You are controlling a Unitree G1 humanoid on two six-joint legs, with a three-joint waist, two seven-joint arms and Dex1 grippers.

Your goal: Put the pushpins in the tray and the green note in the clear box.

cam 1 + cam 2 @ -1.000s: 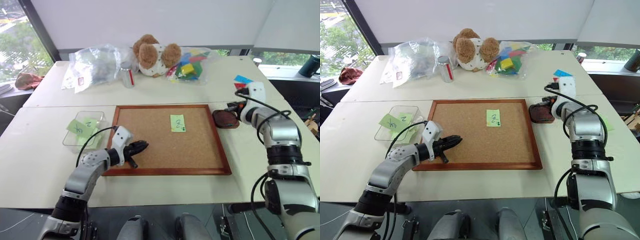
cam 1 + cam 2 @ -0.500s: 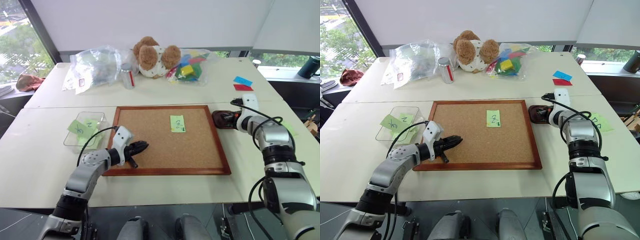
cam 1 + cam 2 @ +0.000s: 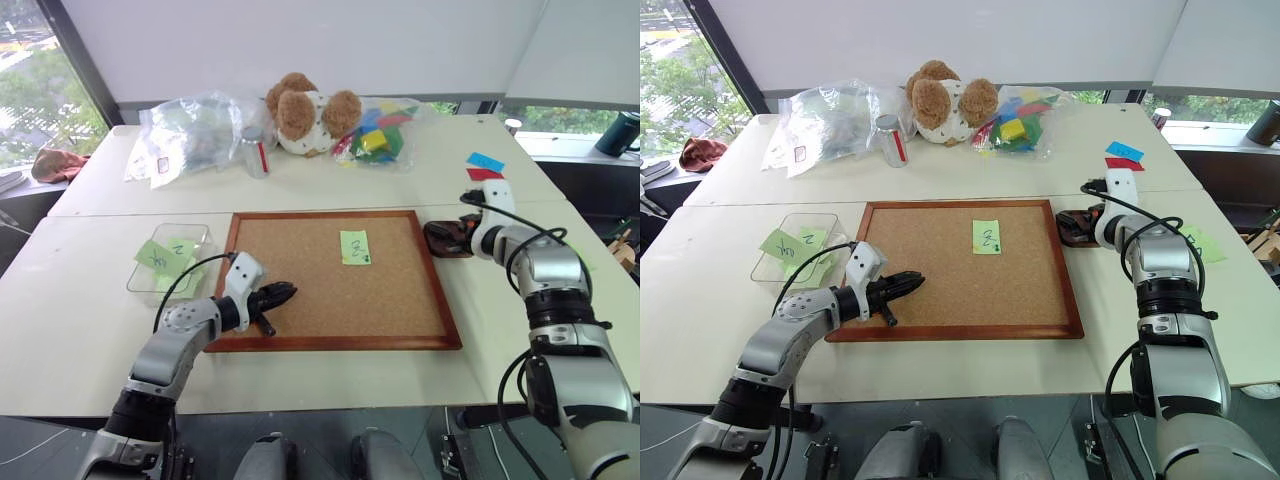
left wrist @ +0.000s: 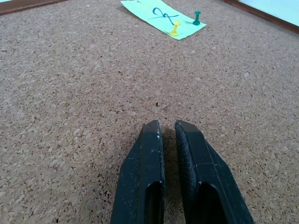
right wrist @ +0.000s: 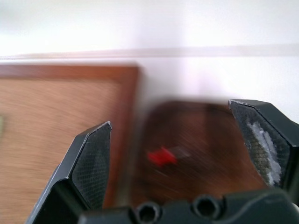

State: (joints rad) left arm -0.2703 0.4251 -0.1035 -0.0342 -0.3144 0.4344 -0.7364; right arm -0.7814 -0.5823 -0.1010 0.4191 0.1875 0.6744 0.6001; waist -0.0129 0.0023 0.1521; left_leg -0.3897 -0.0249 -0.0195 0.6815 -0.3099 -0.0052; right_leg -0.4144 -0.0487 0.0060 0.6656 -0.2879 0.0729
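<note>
Since the earlier frames our right pincer (image 5: 175, 140) has gone from pressed together to spread wide and shifted a little over the tray (image 3: 447, 238), which sits on the desk (image 3: 80, 290) just beside the corkboard (image 3: 330, 300). A red pushpin (image 5: 161, 156) lies in the tray below the spread fingers; the wrist view is smeared, but it looks released, not held. We judge one pin delivered. Left pincer (image 4: 169, 140) pressed together, empty, low over the cork, well apart from the green note (image 4: 161, 17). The note lies on the board, a yellow pin (image 4: 174, 29) through it and the green pushpin (image 4: 196, 18) at its edge. The clear box (image 3: 170, 258) holds other notes. Green pin and note remain.
</note>
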